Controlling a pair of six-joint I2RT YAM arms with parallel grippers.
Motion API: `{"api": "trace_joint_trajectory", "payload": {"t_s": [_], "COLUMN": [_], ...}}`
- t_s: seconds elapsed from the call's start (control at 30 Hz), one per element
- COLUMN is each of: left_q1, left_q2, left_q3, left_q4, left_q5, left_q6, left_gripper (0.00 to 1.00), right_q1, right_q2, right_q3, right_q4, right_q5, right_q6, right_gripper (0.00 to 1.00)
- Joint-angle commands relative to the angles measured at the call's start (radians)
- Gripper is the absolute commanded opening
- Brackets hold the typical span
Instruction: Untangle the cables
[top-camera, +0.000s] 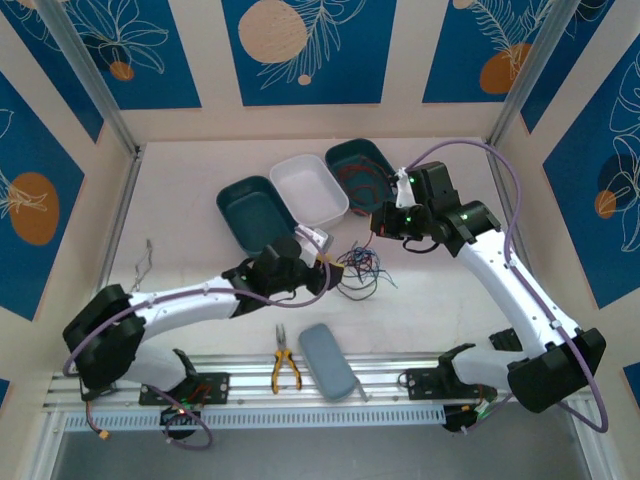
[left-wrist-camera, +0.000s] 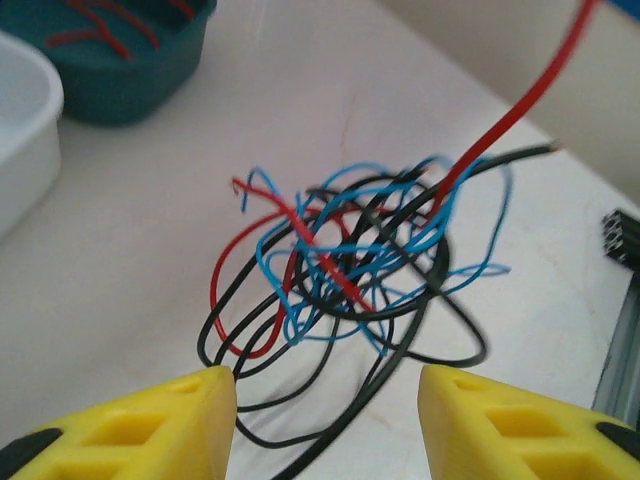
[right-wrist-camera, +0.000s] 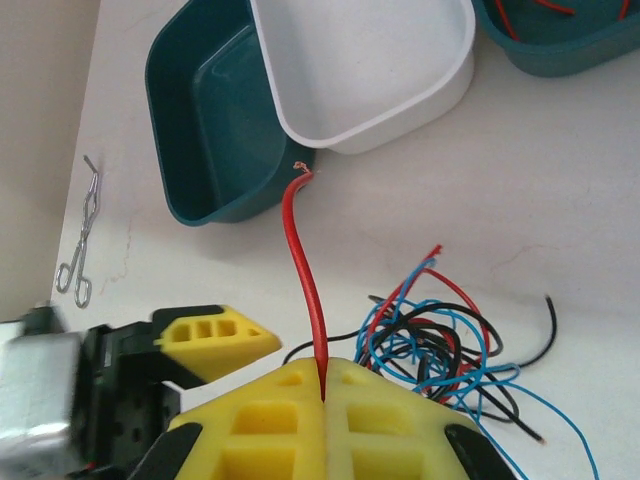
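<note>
Presently, my right claw (right-wrist-camera: 322, 375) is clamped on one stiff red wire (right-wrist-camera: 300, 260), held up, I judge, to draw it free. My left claw (left-wrist-camera: 325, 400) stands parted and empty over the tangle of red, blue and black wires (left-wrist-camera: 350, 270). Bare white table (right-wrist-camera: 560, 200) beyond gives pulling room before the deep teal plastic tray (right-wrist-camera: 215, 130) and the white plastic tray (right-wrist-camera: 370, 70).

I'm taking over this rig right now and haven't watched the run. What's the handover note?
Right gripper: shut on one red wire, which rises out of the tangle.
Left gripper: open, raised at the tangle's left edge, gripping nothing.
Done: some red wires already lie in the teal bin beside the white bin.
Left: black, blue and red wires remain knotted on the table; probably pull the held wire free first.
</note>
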Motion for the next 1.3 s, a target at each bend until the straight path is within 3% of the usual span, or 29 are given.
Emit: {"api": "trace_joint_trajectory", "payload": {"t_s": [0.0, 0.3, 0.63, 0.9, 1.07, 1.27], "left_q1": [0.004, 0.006, 0.017, 0.047, 0.074, 0.081], "left_q2": [-0.060, 0.001, 0.152, 0.223, 0.275, 0.302], "left_q3": [-0.043, 0.067, 0.136, 0.106, 0.077, 0.051], "left_q4": [0.139, 0.025, 0.047, 0.073, 0.109, 0.142], "left_q5": [0.002, -0.088, -0.032, -0.015, 0.028, 0.071], "left_q6": [0.037, 0.050, -0.025, -0.039, -0.064, -0.086], "left_gripper": [0.56, 0.75, 0.76, 0.55, 0.34, 0.26], "right_q1": [0.009, 0.013, 0.028, 0.036, 0.036, 0.038], "right_q2": [-0.006, 0.000, 0.006, 0.025, 0.024, -0.007], "right_q3": [0.006, -0.022, -0.031, -0.022, 0.027, 0.098], "right_q4": [0.048, 0.129, 0.188, 0.217, 0.201, 0.145], "right_q5": [-0.020, -0.100, -0.166, -0.192, -0.202, -0.145], "right_q6": [0.000, 0.014, 0.025, 0.050, 0.050, 0.019], "right_gripper": [0.00, 0.00, 0.00, 0.00, 0.00, 0.00]}}
